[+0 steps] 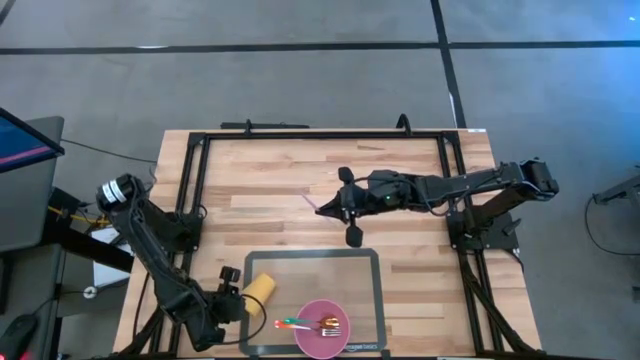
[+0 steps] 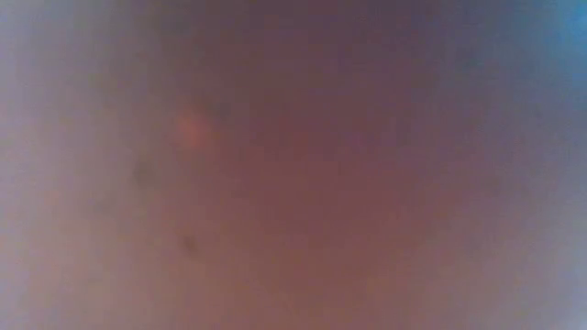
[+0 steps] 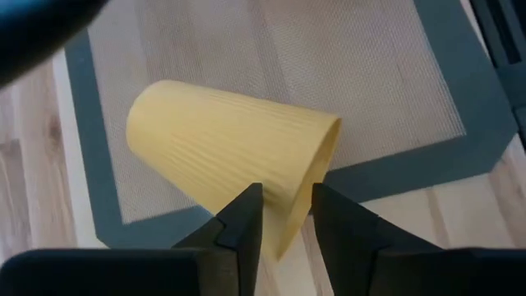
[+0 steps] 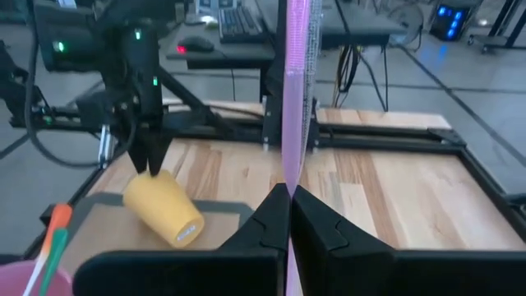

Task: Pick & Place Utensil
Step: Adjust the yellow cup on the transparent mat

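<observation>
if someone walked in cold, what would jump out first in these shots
The yellow cup lies tipped on its side at the placemat edge, the left gripper straddling its rim. Over the table's middle, the right gripper is shut on a thin pink utensil. At the near edge, a pink bowl holds a fork.

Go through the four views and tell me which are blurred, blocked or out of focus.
Low view: wholly a reddish-grey blur, nothing readable. High view: clear overall. Left wrist view: yellow cup clear, a dark blurred shape covers one corner. Right wrist view: the pink utensil in the right gripper is blurred, the room behind readable.
</observation>
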Robot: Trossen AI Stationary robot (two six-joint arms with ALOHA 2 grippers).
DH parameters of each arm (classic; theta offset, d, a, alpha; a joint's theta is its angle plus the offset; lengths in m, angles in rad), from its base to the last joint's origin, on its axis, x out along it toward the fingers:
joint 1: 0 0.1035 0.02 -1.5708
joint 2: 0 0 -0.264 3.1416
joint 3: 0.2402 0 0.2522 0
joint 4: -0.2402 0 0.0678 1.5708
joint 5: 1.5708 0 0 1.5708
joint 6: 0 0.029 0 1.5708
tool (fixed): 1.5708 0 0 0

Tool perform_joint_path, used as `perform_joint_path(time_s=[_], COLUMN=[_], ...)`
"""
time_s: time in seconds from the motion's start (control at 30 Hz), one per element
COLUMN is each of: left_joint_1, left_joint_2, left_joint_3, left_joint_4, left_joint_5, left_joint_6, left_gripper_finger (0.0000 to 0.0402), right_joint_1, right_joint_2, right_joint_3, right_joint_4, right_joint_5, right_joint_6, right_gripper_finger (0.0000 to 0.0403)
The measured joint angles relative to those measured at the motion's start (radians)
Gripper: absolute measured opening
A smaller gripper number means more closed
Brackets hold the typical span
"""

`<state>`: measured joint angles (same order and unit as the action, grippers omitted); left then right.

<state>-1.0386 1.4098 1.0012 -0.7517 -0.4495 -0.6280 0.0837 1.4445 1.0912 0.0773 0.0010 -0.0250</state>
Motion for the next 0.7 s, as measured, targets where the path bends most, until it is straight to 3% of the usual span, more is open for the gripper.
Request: perform_joint_path(time_s=[0.3,0.43,0.7], left_joint_1=[-0.001,0.003,0.032], left_joint_2=[0.024,0.028,0.024], left_joint_3=[0.001,-0.002,0.0], left_joint_4=[-0.004,-0.018,-0.026], left_joint_5=[-0.064,-0.143,-0.226], left_joint_6=[0.004,0.026,0.032], left_gripper_finger=[0.0097,0.009,0.0015], right_joint_1=[0.001,0.001,0.014], right_joint_2=[0.0,0.0,0.0], right_joint_3=[0.0,0.0,0.0], right_joint_4=[0.039,0.038,0.035], right_joint_5=[0.0,-0.001,-0.004], right_joint_6=[0.0,0.0,0.0], right_gripper_finger=[0.0001,0.0001,0.0001])
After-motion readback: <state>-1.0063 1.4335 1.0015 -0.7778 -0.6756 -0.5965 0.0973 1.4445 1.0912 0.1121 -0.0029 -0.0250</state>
